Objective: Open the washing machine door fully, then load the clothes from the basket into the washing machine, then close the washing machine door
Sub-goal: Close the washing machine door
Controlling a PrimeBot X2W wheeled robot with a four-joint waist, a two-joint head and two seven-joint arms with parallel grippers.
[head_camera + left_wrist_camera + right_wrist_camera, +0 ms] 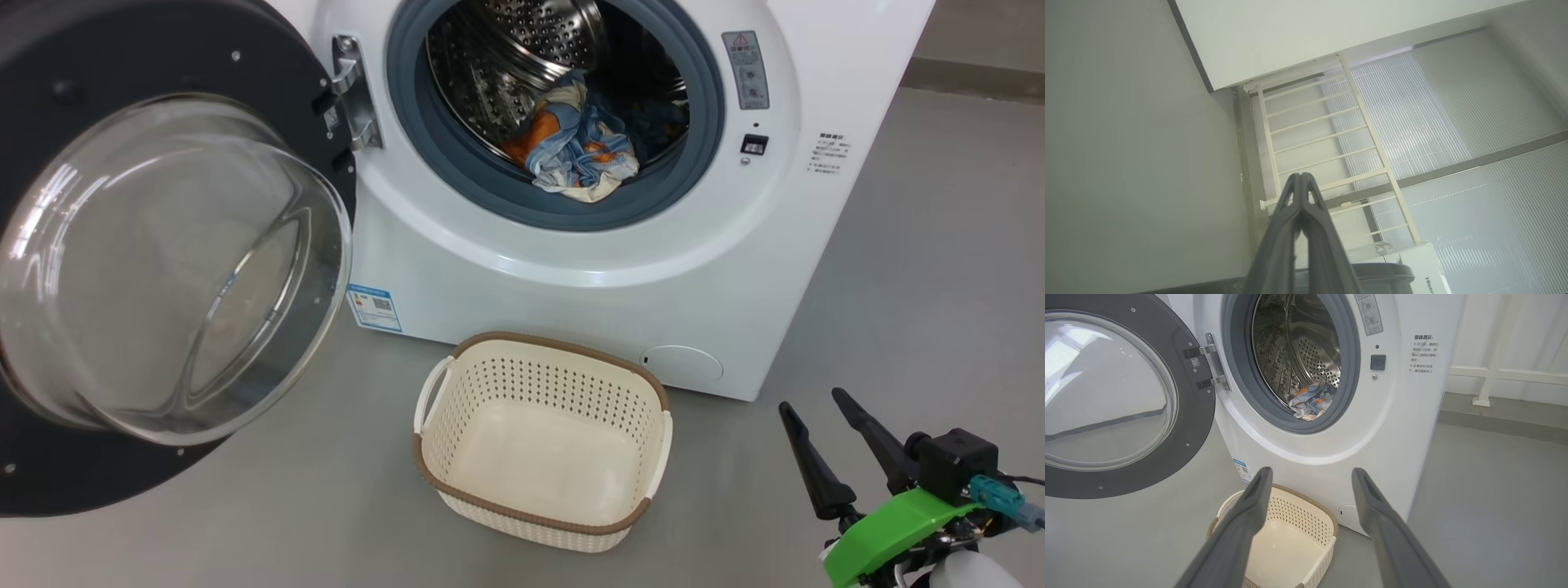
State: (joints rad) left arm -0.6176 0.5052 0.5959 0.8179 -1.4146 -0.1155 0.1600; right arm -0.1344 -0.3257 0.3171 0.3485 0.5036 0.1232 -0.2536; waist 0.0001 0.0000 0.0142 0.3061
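The white washing machine [571, 269] stands in front of me with its door [163, 269] swung wide open to the left, glass bowl facing me. The clothes [580, 151], light-blue and orange fabric, lie bunched in the steel drum just behind the grey ring. The cream basket [543, 441] sits on the floor below the opening and holds nothing. My right gripper [812, 400] hangs open at the lower right, right of the basket, empty; its fingers [1249, 514] frame the basket [1286, 539]. My left gripper [1301, 176] is shut on nothing and points up at a wall and railing.
Grey floor [939, 269] spreads to the right of the machine. A white railing [1494, 371] and wall stand behind it on the right. In the left wrist view, a white barred gate [1323, 134] and ribbed glass panels [1453, 122] show above.
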